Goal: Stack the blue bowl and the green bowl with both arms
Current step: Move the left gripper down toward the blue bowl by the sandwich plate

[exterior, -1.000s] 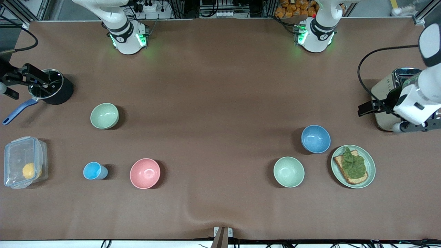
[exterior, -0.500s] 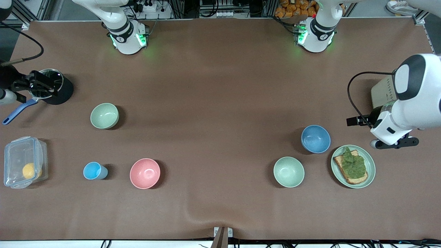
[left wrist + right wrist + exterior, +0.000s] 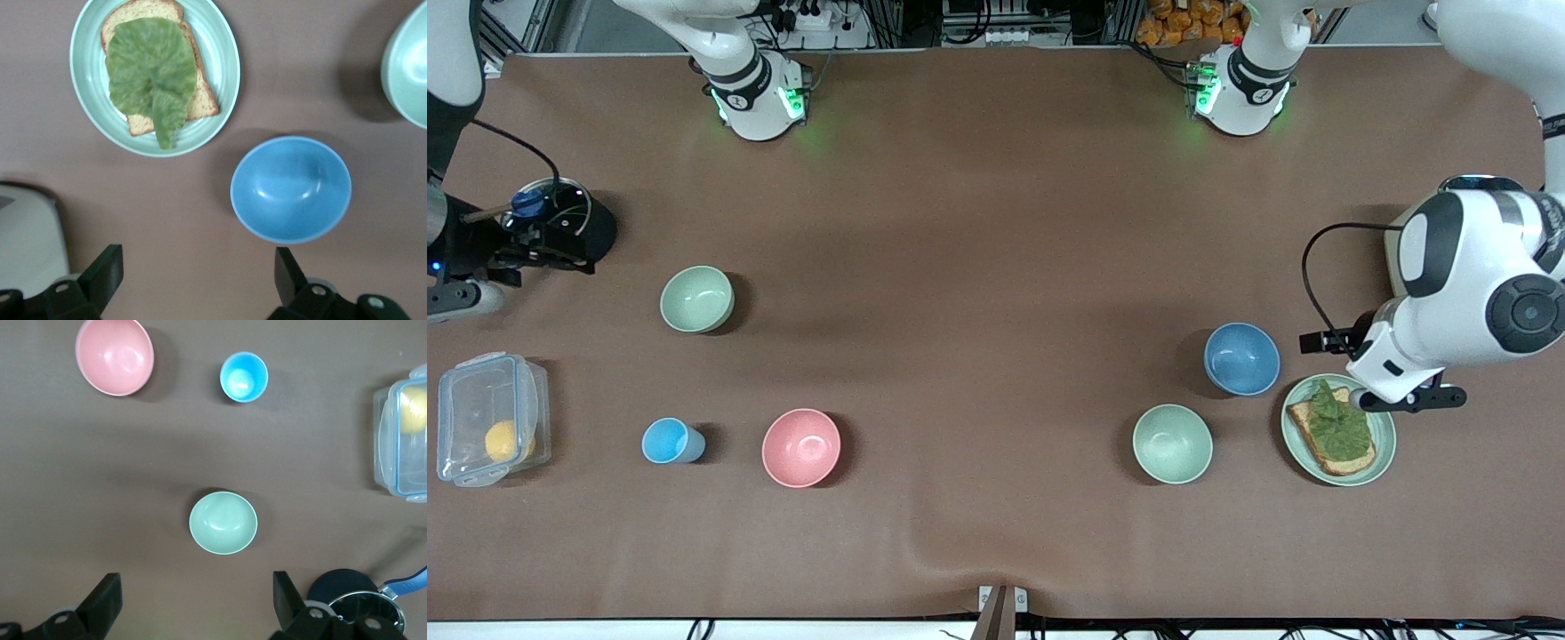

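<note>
The blue bowl (image 3: 1241, 358) stands empty toward the left arm's end of the table, beside a plate of toast; it also shows in the left wrist view (image 3: 291, 189). The sage-green bowl (image 3: 696, 299) stands empty toward the right arm's end and shows in the right wrist view (image 3: 223, 522). My left gripper (image 3: 1403, 398) hangs high over the table by the blue bowl and the plate, open and empty (image 3: 197, 280). My right gripper (image 3: 550, 253) hangs high by a black pot, beside the green bowl, open and empty (image 3: 193, 603).
A paler mint bowl (image 3: 1172, 443) and a green plate with toast and lettuce (image 3: 1385, 444) lie near the blue bowl. A toaster (image 3: 1400, 240) stands under the left arm. A black pot (image 3: 598, 233), pink bowl (image 3: 801, 447), light-blue cup (image 3: 667, 441) and clear box (image 3: 485, 418) lie at the right arm's end.
The left arm has swung down from over the toaster toward the blue bowl and the plate. The right arm has shifted by the pot. No bowl has moved.
</note>
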### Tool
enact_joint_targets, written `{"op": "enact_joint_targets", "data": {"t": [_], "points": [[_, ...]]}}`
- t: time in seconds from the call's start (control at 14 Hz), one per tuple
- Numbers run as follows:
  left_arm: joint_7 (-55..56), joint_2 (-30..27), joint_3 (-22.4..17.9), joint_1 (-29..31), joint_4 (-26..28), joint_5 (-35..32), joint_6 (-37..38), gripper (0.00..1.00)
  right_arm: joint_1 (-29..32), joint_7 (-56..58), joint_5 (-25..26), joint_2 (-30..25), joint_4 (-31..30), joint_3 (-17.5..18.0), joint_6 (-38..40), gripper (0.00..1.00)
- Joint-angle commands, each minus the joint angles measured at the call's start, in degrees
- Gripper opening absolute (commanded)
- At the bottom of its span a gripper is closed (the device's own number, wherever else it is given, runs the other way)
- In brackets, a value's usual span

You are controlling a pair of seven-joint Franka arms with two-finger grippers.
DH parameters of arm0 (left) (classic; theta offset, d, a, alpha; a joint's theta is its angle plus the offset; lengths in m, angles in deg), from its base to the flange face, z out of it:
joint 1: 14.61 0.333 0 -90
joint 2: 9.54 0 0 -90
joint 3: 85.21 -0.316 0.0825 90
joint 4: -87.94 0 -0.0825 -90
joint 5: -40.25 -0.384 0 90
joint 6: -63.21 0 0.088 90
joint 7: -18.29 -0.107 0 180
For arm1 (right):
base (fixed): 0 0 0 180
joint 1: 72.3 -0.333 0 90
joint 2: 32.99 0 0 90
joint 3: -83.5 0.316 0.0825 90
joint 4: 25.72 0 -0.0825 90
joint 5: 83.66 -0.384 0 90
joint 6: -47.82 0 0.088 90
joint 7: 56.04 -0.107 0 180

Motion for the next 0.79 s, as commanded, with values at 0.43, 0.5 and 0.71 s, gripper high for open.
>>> {"op": "enact_joint_targets", "data": {"t": [0.43,0.5,0.71], "points": [[1.1,3.4,0.6,1.7,9.7,-0.3,-14.1,1.0,5.1,-0.5,-1.3,4.7,-2.2,0.4,-0.7,1.0],[1.1,2.7,0.6,1.9,12.0,-0.3,-16.5,1.0,5.8,-0.6,-4.0,4.7,-2.6,0.4,0.2,1.0],[1.4,1.9,0.6,1.8,16.0,-0.3,-20.5,1.0,6.5,-1.6,-5.4,4.5,-5.2,0.3,3.7,1.0]]}}
